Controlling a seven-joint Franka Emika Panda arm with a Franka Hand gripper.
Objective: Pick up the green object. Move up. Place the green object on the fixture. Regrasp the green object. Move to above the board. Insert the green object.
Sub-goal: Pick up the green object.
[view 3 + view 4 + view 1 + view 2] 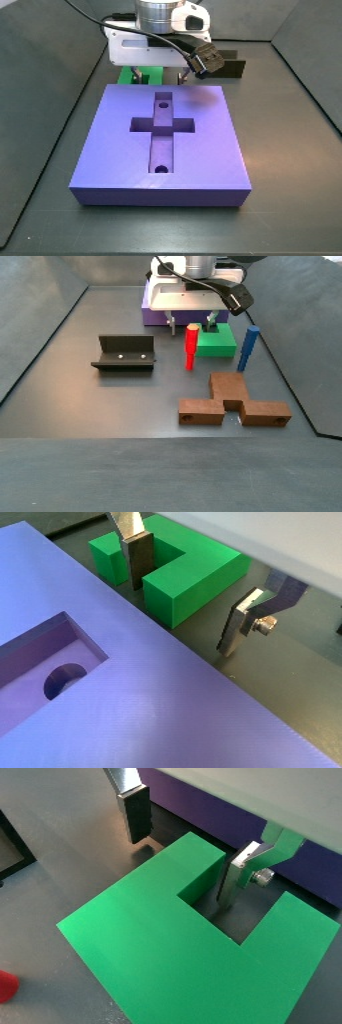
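Gripper [190,853] low over the green object [201,943], jaws apart: I see one finger [234,873] down in the notch, the other [132,813] outside a prong, neither pressing it. Green object lies on the floor just beside the board [167,140]; fixture [123,353] sits well apart, red peg [191,344] near the block.
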